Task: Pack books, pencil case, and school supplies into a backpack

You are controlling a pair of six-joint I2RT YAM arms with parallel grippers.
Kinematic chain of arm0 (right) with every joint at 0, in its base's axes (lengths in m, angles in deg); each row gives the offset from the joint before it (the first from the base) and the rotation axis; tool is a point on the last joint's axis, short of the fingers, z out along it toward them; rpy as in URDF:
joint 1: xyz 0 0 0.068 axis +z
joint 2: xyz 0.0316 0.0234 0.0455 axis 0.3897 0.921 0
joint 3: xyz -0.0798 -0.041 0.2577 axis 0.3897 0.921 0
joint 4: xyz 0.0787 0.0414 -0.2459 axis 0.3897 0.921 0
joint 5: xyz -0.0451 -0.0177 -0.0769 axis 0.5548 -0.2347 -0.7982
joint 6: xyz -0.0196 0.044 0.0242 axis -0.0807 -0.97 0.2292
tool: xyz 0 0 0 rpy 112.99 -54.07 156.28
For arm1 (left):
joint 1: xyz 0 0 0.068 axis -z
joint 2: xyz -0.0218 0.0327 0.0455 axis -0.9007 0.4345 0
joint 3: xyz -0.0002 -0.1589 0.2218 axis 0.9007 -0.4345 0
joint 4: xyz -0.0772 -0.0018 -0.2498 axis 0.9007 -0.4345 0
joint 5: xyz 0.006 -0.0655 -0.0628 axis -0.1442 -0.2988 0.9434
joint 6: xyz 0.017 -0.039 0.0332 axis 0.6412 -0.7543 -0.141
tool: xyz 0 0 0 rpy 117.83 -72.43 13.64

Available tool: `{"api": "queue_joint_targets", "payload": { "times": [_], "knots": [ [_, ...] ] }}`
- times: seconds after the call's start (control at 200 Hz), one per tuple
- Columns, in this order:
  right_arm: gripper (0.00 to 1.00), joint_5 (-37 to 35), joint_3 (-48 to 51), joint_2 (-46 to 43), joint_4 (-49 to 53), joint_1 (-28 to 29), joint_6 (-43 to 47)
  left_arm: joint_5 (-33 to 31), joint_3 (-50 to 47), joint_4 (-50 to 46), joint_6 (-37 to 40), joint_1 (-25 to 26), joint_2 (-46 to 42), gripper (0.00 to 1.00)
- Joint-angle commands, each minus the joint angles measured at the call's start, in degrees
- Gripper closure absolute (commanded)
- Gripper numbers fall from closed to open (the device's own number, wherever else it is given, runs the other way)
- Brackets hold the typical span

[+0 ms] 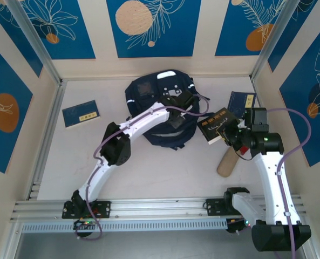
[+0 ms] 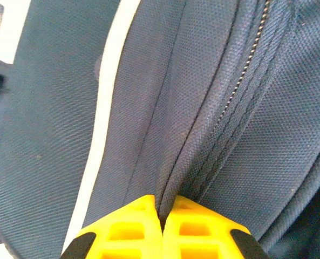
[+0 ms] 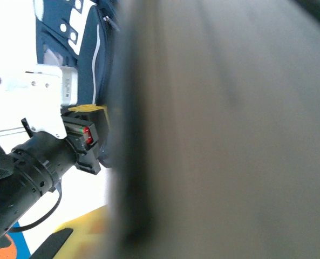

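Fabric of a coarse navy weave covers the backpack (image 1: 165,121), a soft rounded bundle with a thin white stripe and a pale grey patch, lying at the upper middle of the pale worktop (image 1: 149,172) in the top view. The left arm rises from the lower left of that frame, bends at a black elbow and stretches its white link across the bag, so the left pincer (image 1: 182,99) sits on the bag's upper right. The left wrist view adds the detail: its yellow, hollow-celled fingers (image 2: 133,226) are pressed together at the lower edge of the frame, right at a fold beside a metal zip (image 2: 240,75); whether cloth is caught between them I cannot tell. The right arm stands at the right, wrist bent toward the centre, the right pincer (image 1: 232,134) pinching a thin black book (image 1: 218,125) with gold lettering, tilted just beside the bag. In the right wrist view that cover is a grey blur. A navy book (image 1: 80,113) lies flat at left, a second navy book (image 1: 242,102) at upper right, and a tan cylinder (image 1: 226,162) below the held one.
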Motion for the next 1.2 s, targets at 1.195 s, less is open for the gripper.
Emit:
{"api": "queue_joint_targets", "payload": {
  "times": [1.195],
  "knots": [
    [0.94,-0.31,4.82,32.39,-66.03,20.70,-9.94,6.15,3.49,7.63,-17.53,-5.12,-20.86,1.00]
  ]
}}
